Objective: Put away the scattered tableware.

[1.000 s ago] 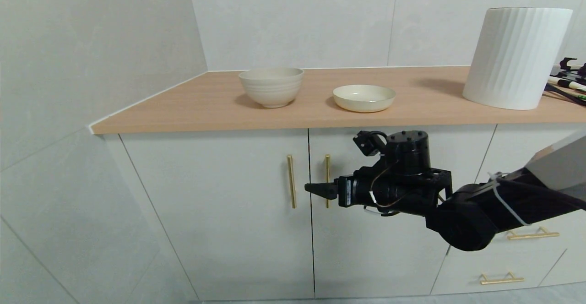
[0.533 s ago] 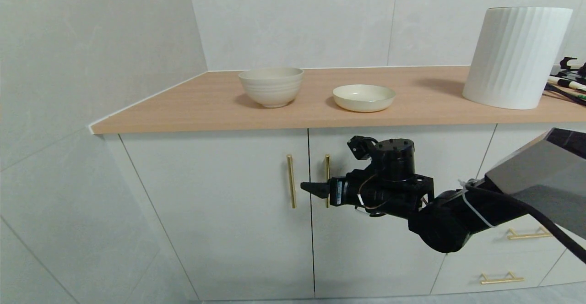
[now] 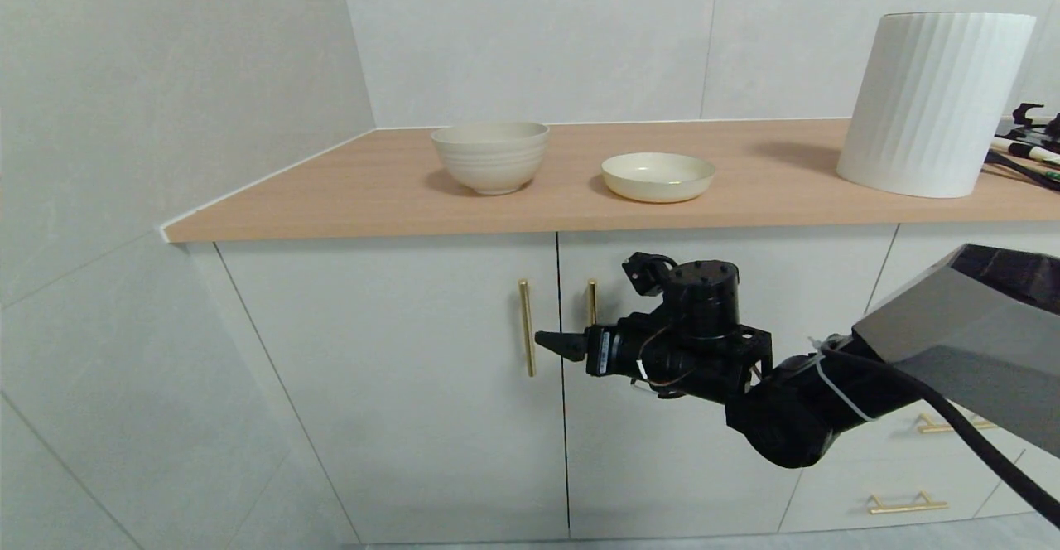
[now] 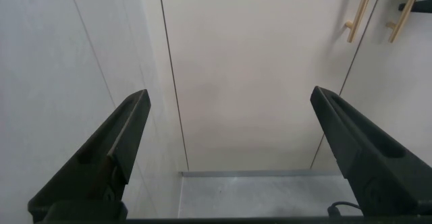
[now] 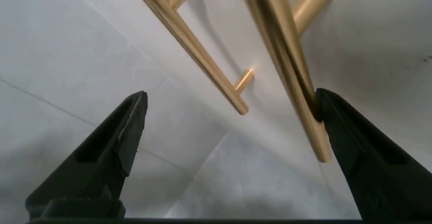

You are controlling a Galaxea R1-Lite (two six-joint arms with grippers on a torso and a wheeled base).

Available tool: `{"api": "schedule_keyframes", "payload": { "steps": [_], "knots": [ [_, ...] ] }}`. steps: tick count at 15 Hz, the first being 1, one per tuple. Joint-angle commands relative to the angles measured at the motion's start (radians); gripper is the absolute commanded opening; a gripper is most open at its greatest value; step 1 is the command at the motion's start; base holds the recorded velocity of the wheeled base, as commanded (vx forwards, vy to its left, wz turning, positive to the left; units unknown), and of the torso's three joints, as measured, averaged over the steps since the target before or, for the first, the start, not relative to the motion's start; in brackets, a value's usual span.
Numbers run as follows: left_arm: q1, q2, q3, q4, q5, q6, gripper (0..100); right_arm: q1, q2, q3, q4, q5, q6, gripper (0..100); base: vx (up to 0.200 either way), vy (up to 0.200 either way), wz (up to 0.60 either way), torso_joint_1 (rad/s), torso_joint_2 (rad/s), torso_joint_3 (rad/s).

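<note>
A beige ribbed bowl [image 3: 490, 156] and a shallow cream plate [image 3: 658, 176] stand on the wooden countertop [image 3: 348, 194]. Below it are two closed cabinet doors with vertical gold handles [image 3: 525, 328] [image 3: 591, 301]. My right gripper [image 3: 551, 341] is at handle height, just in front of the doors, its tip between the two handles. It is open in the right wrist view [image 5: 229, 96], with both handles [image 5: 196, 48] [image 5: 283, 55] between its fingers and one finger [image 5: 364, 156] beside the nearer handle. My left gripper [image 4: 228, 96] is open and empty, low before the left door [image 4: 256, 82].
A tall white ribbed container [image 3: 936, 103] stands at the countertop's right end, with utensils [image 3: 1027, 148] behind it. Drawers with gold handles [image 3: 907, 504] are at the lower right. A tiled wall [image 3: 166, 119] closes the left side.
My right arm has moved left and slightly down, bringing the gripper tip closer to the cabinet handles. Bowl and plate have not moved.
</note>
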Motion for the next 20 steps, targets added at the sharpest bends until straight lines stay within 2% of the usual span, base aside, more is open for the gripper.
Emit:
{"api": "schedule_keyframes", "payload": {
  "steps": [1,7,9,12,17,20],
  "knots": [
    [0.0,0.0,0.0,0.0,0.0,0.0,100,0.017,-0.003,0.004,-0.012,0.007,0.01,100,0.0,0.0,0.0,0.0,0.0,0.0],
    [0.0,0.0,0.0,0.0,0.0,0.0,100,0.052,-0.106,0.125,-0.015,0.015,0.011,100,0.0,0.0,0.0,0.0,0.0,0.0],
    [0.0,0.0,0.0,0.0,0.0,0.0,100,0.074,-0.203,0.255,-0.015,0.075,0.011,100,0.0,0.0,0.0,0.0,0.0,0.0],
    [0.0,0.0,0.0,0.0,0.0,0.0,100,0.065,-0.35,0.42,-0.015,0.222,0.011,100,0.0,0.0,0.0,0.0,0.0,0.0],
    [0.0,0.0,0.0,0.0,0.0,0.0,100,0.068,-0.497,0.601,-0.017,0.268,0.007,100,0.0,0.0,0.0,0.0,0.0,0.0],
    [0.0,0.0,0.0,0.0,0.0,0.0,100,0.068,-0.528,0.634,-0.017,0.3,0.007,100,0.0,0.0,0.0,0.0,0.0,0.0]
  ]
}}
